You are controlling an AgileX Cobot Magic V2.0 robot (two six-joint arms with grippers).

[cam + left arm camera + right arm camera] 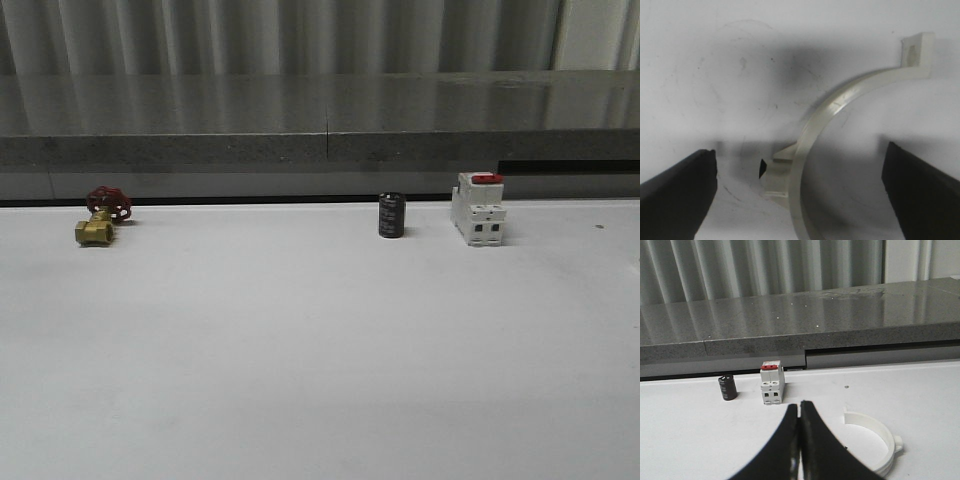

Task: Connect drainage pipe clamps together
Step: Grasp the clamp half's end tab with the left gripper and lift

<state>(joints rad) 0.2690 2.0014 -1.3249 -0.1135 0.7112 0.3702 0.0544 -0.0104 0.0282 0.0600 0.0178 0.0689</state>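
No legible writing on the white clamp half (820, 125) or switch (478, 208).

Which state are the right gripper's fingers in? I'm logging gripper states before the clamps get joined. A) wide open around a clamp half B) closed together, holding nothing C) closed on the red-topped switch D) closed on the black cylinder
B: the right gripper has its fingers pressed together with nothing between them; the clamp half lies beside them on the table.

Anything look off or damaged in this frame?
Nothing stands out. The white plastic half-ring clamp lies flat and intact between the open left gripper fingers; the second white half-ring sits apart beside the shut right gripper, not yet joined.
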